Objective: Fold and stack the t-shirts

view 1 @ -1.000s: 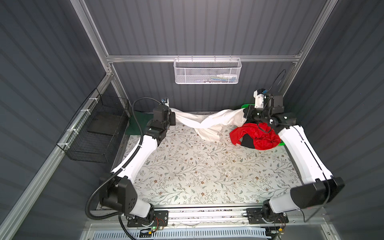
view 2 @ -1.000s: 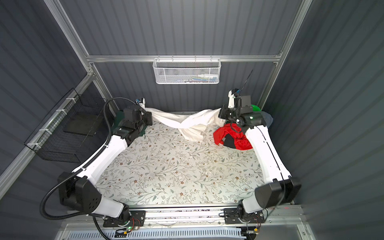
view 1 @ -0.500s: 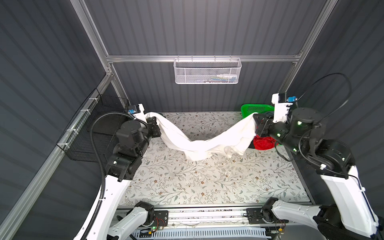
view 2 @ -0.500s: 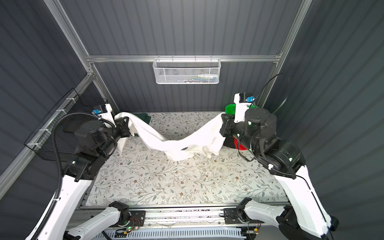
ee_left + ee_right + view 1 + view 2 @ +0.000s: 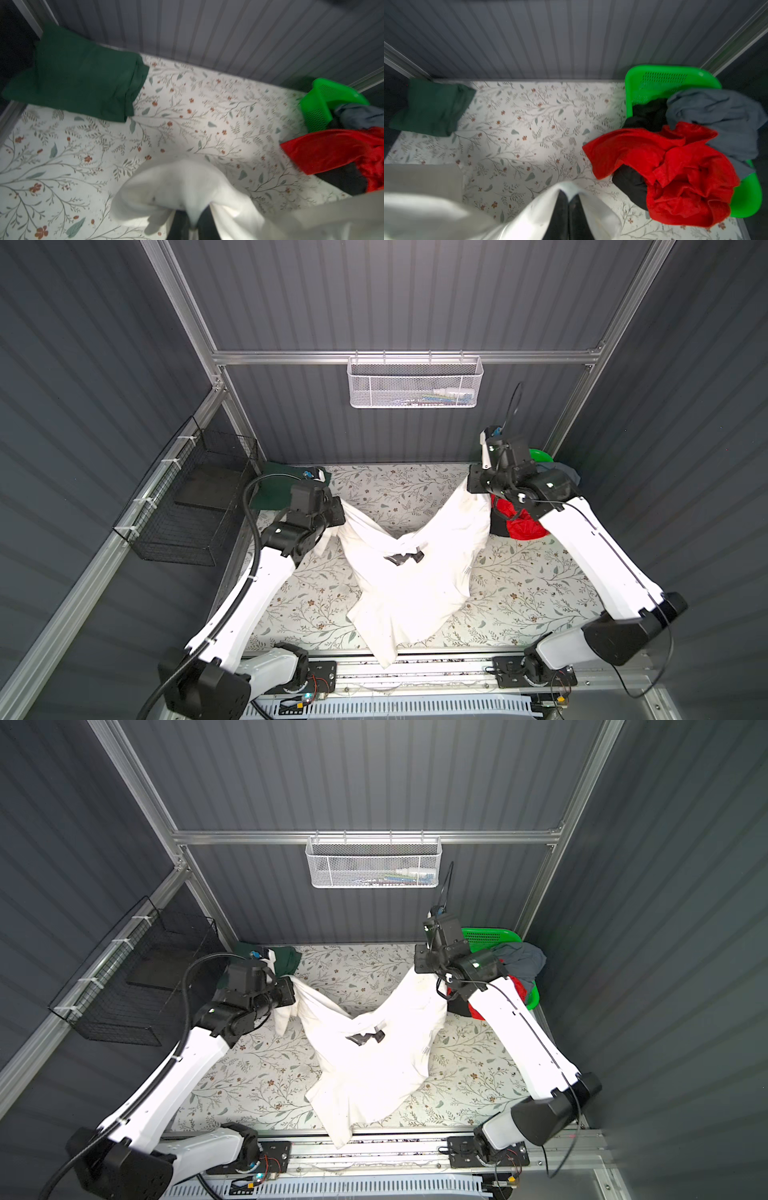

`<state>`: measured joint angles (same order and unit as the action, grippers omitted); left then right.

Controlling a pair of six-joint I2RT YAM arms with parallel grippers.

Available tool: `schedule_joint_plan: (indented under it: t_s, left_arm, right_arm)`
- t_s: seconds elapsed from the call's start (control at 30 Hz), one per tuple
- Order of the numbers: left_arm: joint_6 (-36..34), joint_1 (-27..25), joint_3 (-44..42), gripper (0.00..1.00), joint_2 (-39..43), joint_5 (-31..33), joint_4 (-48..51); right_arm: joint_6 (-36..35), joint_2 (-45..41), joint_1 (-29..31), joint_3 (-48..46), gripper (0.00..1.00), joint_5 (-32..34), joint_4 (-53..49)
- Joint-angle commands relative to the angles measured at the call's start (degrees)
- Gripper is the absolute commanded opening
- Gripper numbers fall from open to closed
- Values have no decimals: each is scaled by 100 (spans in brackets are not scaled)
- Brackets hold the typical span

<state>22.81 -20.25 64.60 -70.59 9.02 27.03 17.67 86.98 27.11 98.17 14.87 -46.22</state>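
- Both arms have dropped toward the desk (image 5: 519,585) in half a second. The white shirt (image 5: 411,585), then a stretched band, now sags in a V with its hem over the front edge.
- The left tool (image 5: 341,512) and right tool (image 5: 473,488) are each pressed together, pinching an upper corner. The shirt hangs between and below them.
- Only the wrist views show the folded green shirt (image 5: 79,76) whole. They also show the red shirt (image 5: 675,172) spilling from the basket (image 5: 664,79) beside the right tool.
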Motion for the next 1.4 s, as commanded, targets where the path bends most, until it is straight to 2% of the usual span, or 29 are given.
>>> schedule_joint_plan:
  t_s: [0.0,0.13,0.23,0.27,0.3,0.33,0.37,0.4,0.43,0.5,0.6,0.7,0.8,0.9,1.03,1.17,1.23,1.3,1.37]
  left_arm:
    - [-30,61,-6,0,-699,258,-488]
    - [-100,262,611,0,-2070,118,-747]
    - [-327,332,1473,0,-3102,100,-803]
    - [-460,361,2018,0,-3525,147,-677]
    - [-550,395,2541,6,-3898,256,-418]
    - [-632,425,2997,46,-4264,487,-158]
    - [-706,423,3431,74,-4491,707,61]
    - [-753,425,3804,92,-4633,918,311]
    - [-784,426,3993,100,-4633,991,474]
    - [-816,425,3752,100,-4309,900,261]
    - [-777,417,2804,100,-3556,719,-350]
    - [-716,417,2082,100,-2925,753,-446]
    - [-618,417,1275,100,-2377,681,-593]
    - [-439,417,670,100,-1810,481,-857]
    - [-347,401,155,100,-1230,365,-1074]
    - [-252,399,-115,100,-918,215,-1165]
    - [-207,399,-166,100,-842,105,-1183]
    - [-199,391,-195,100,-808,69,-1166]
    - [-209,391,-200,100,-798,73,-1143]
  right_arm:
    - [153,605,-262,-31,0,-347,646]
    - [203,1841,-524,836,0,-426,405]
    - [157,2650,-649,1742,0,-478,277]
    - [174,2903,-712,2080,21,-545,191]
    - [206,3194,-800,2498,52,-709,62]
    - [278,3479,-882,2882,80,-833,-189]
    - [333,3672,-944,3272,91,-948,-464]
    - [354,3830,-983,3627,97,-1056,-748]
    - [327,3834,-974,3744,99,-1081,-889]
    - [225,3452,-924,3239,99,-1042,-715]
    - [395,2272,-885,1394,99,-1210,195]
    - [811,982,-828,-649,99,-1368,1152]
    - [1260,58,-638,-2112,99,-1472,1491]
    - [1544,-518,-196,-3179,99,-1244,1429]
    - [2183,-1054,265,-4417,99,-1349,1630]
    - [2753,-1170,598,-5256,98,-1386,1966]
    - [2953,-1092,693,-5528,95,-1382,2097]
    - [3140,-996,804,-5748,84,-1397,2311]
    - [3251,-880,900,-5897,79,-1455,2626]
